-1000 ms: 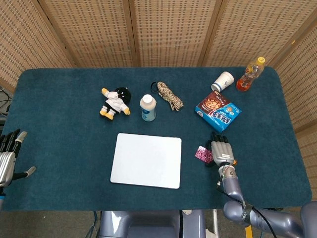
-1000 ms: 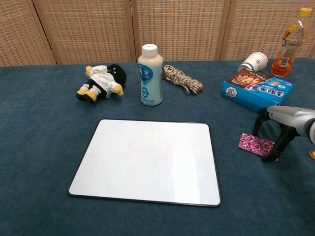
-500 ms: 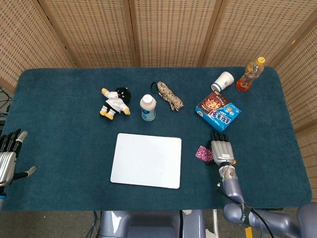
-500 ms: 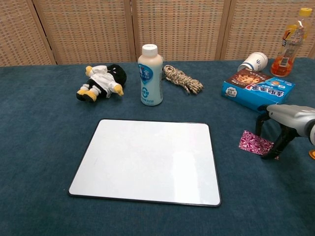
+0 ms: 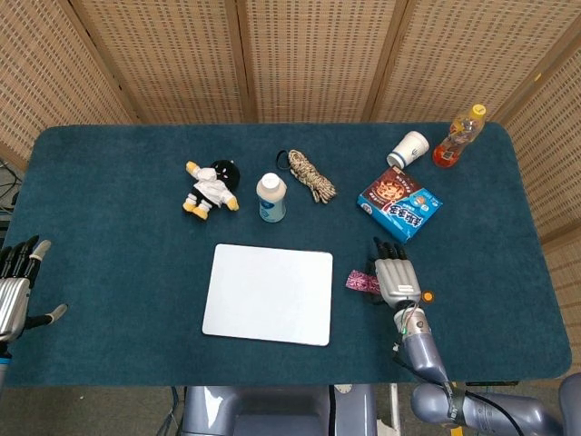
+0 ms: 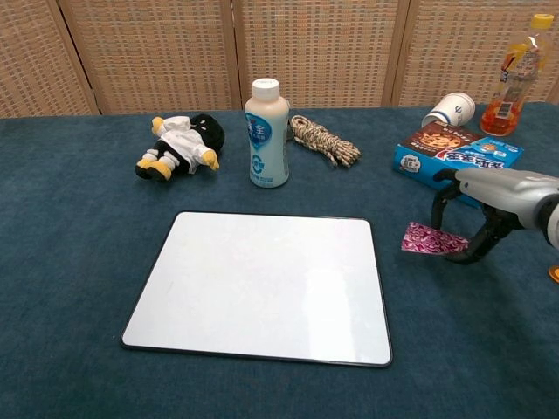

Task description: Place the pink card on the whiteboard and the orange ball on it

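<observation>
Pink and glossy, the pink card (image 6: pixel 432 239) is up off the cloth, pinched between the thumb and fingers of the right hand (image 6: pixel 489 205), tilted a little with its free end pointing toward the whiteboard (image 6: pixel 262 284). From above, the card (image 5: pixel 363 282) sticks out at nine o'clock from that hand (image 5: pixel 397 282), just beside the whiteboard's (image 5: pixel 270 292) right edge but not over it. The other fingers of the right hand arch down over the card; the thumb closes on it from underneath.

The orange ball (image 5: pixel 426 295) sits on the table at about four o'clock from the right hand, close against it. In the chest view only a sliver of the ball (image 6: pixel 555 273) shows at the right edge.

The left hand (image 5: pixel 14 283) hangs off the table's left side at nine o'clock from the whiteboard, well apart from everything, its fingers spread and holding nothing.

The teal table (image 5: pixel 109 227) also carries a plush doll (image 5: pixel 211 187) at eleven o'clock from the board, a white bottle (image 5: pixel 271 197) at twelve, and a coil of rope (image 5: pixel 311 175) just beyond the bottle. A blue snack box (image 5: pixel 399 204) lies at twelve o'clock from the right hand. Farther back stand a tipped paper cup (image 5: pixel 408 147) and an orange drink bottle (image 5: pixel 457 137), near the far right corner.
</observation>
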Controlling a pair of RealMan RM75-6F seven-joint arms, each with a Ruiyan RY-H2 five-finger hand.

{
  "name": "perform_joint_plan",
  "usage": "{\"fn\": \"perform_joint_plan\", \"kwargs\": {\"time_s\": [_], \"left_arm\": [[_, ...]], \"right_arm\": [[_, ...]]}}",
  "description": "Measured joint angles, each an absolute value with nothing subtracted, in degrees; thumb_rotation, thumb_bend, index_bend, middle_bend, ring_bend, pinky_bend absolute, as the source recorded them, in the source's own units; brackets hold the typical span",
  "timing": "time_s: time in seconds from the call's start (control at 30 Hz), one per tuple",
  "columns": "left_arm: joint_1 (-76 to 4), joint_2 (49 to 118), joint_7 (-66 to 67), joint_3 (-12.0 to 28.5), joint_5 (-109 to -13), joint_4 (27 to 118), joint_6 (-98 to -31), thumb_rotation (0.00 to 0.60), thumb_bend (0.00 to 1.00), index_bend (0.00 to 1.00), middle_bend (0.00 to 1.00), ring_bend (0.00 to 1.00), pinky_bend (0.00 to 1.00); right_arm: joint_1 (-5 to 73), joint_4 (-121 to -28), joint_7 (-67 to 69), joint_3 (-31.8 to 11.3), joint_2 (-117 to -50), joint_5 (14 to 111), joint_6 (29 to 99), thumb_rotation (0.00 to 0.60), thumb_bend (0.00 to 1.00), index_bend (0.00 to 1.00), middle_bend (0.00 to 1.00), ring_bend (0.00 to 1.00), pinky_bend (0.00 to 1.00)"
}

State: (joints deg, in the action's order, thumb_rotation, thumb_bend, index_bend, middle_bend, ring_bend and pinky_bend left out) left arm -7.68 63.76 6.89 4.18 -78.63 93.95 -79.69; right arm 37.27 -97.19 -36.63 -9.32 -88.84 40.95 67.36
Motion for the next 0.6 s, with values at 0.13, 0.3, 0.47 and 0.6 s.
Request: {"fn": "perform_joint_plan", "kwargs": {"time_s": [0.13,0.3,0.47,0.6], "left_arm": [[-7.7,63.6,6.4,4.2,-78.6,94.0,-79.6,0.600,0.00,0.00,0.00,0.00,0.00],[-7.6,63.3,5.7,4.3,-78.5,94.0,-79.7,0.600,0.00,0.00,0.00,0.00,0.00],[-7.9,63.2,5.4,4.2,-78.4,93.8,-78.9,0.600,0.00,0.00,0.00,0.00,0.00],[-8.0,63.2,5.0,4.4,-77.9,93.5,-78.5,0.600,0.00,0.00,0.00,0.00,0.00]], "right_arm": [[38.9,-100.6,-39.8,-10.8,-88.2,40.9,68.6,0.600,0.31,0.49,0.00,0.00,0.00],[42.0,-102.4,-44.2,-13.4,-89.2,38.2,69.7,0.600,0.31,0.49,0.00,0.00,0.00],[46.2,-102.7,-50.0,-15.1,-92.8,35.2,70.7,0.600,0.31,0.49,0.00,0.00,0.00],[49.7,-101.0,-52.9,-16.3,-96.9,33.0,70.7,0.600,0.31,0.49,0.00,0.00,0.00]]}}
